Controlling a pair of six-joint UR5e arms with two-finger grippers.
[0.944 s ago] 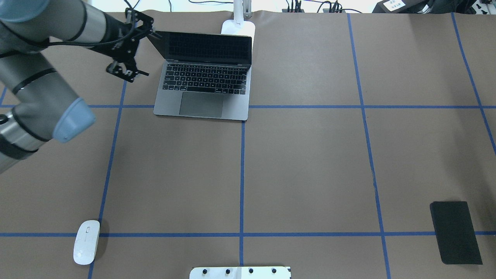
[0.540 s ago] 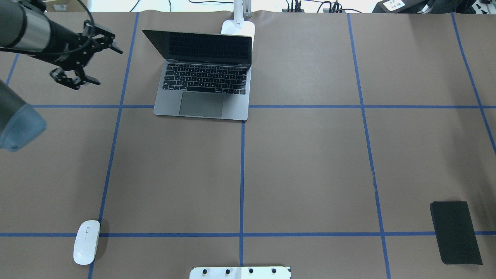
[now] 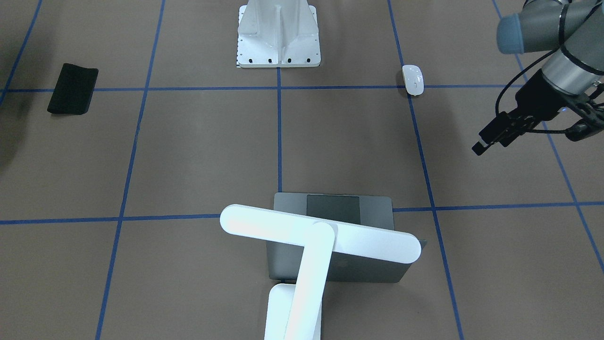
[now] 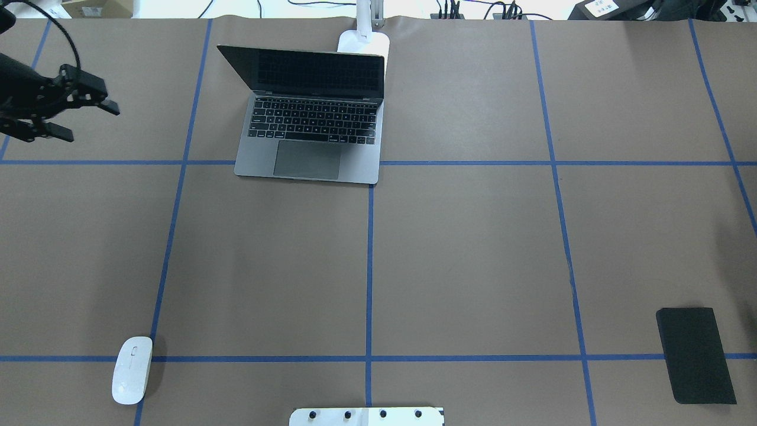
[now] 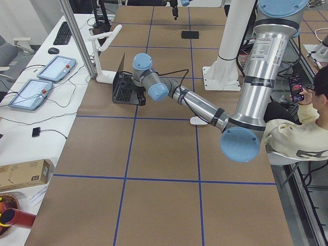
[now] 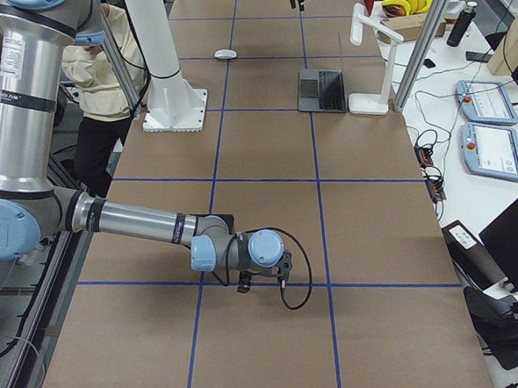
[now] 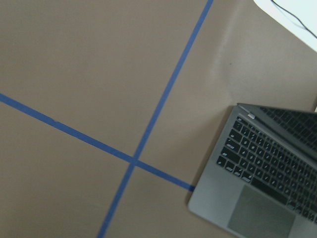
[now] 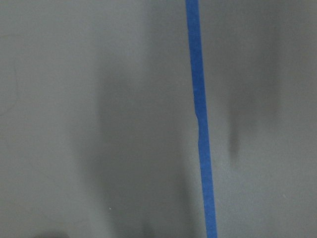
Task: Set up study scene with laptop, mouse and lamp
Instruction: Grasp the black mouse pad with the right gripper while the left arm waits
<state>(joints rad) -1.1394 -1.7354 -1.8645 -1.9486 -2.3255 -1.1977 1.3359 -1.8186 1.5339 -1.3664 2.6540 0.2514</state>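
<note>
Left pincer well apart from laptop

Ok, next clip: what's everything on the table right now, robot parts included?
laptop: one, space-grey, open, far side, left of centre.
lamp: one, white, base behind the laptop.
mouse: one, white, robot's near left, by a tape crossing.
pad: one, black, flat, near right.
pedestal: one, white metal, near edge, centre.
table: one, brown cover, blue tape grid.
left gripper: one, black, open, empty, far left.
right gripper: one, black, table's right end; open.
</note>
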